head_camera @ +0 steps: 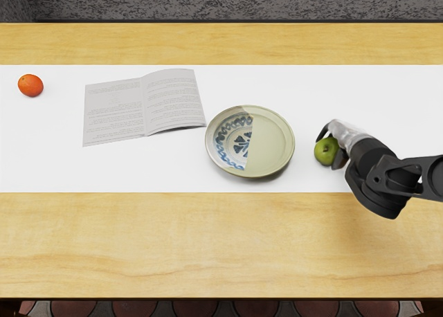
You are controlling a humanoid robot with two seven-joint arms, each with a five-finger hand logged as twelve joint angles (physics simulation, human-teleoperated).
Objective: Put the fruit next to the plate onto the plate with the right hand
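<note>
Green apple (325, 151) clasped by the right hand (343, 141), just right of the plate (274, 145).
Fingers (323, 133) curl round both sides of it over the white runner (138, 173); an open booklet (145, 106) lies left of the plate, an orange (30, 85) far left.

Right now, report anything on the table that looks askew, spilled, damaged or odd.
Nothing spilled or broken. The plate looks odd: its left half is blue-patterned, its right half plain green. The open booklet lies slightly askew. The right hand wraps the green apple.
</note>
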